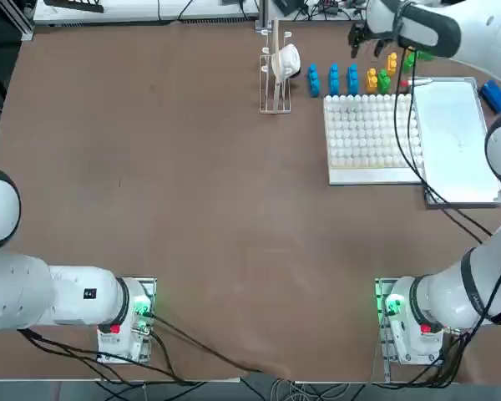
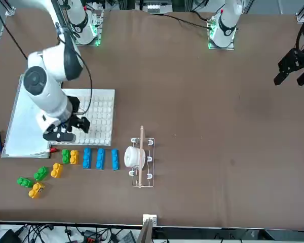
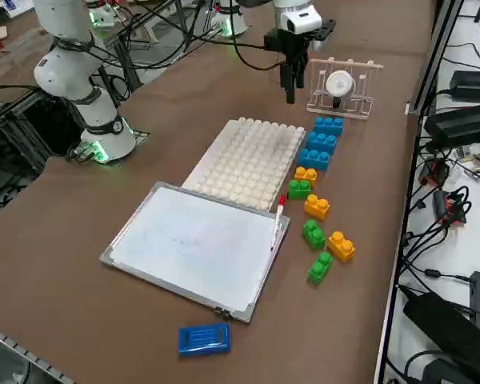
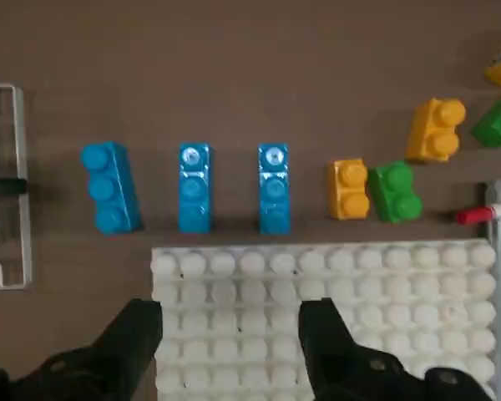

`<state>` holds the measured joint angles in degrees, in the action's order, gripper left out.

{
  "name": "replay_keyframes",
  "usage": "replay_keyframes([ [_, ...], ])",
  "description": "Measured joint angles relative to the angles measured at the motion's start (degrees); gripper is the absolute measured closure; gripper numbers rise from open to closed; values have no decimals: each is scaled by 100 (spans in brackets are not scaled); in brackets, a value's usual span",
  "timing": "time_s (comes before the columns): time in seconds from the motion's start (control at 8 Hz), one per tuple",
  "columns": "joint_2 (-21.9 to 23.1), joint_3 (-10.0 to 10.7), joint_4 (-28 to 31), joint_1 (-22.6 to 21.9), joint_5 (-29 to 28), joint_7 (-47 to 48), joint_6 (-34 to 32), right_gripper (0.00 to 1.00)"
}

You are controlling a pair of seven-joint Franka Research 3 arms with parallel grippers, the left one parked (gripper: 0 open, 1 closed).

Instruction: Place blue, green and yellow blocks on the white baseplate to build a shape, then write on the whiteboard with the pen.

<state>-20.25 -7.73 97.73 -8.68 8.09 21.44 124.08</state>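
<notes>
The brown table (image 1: 192, 209) carries everything. Largest on it is the whiteboard (image 3: 196, 244), lying flat with the pen (image 3: 278, 214) along the edge that faces the bricks, its red end toward the white baseplate (image 3: 252, 160). The baseplate lies just beside the board, at about 9 o'clock of it in the top view. A smooth blue slab (image 3: 203, 338) sits apart, off the board's near corner in the right side view. A wire rack with a white roll (image 1: 277, 67) stands at roughly 10 o'clock of the baseplate in the top view, clear of the bricks.

The blocks line the baseplate's far edge: three blue (image 4: 194, 188) in a row, then a yellow (image 4: 349, 189) touching a green (image 4: 394, 192), with more yellow and green ones (image 2: 36, 179) scattered beyond.

The right gripper (image 4: 230, 330) hangs over the baseplate's studs near the blue row, fingers spread wide, holding and touching nothing.
</notes>
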Motion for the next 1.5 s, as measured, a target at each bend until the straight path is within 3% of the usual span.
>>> replay_keyframes([
  [0.38, -633, 3, 55, -45, 0, 27, 1189, 0],
  [0.75, -1078, 4, 33, -73, 0, 20, 1776, 0],
  [1.5, -1541, 4, -253, -108, 2, 15, 2089, 0],
])
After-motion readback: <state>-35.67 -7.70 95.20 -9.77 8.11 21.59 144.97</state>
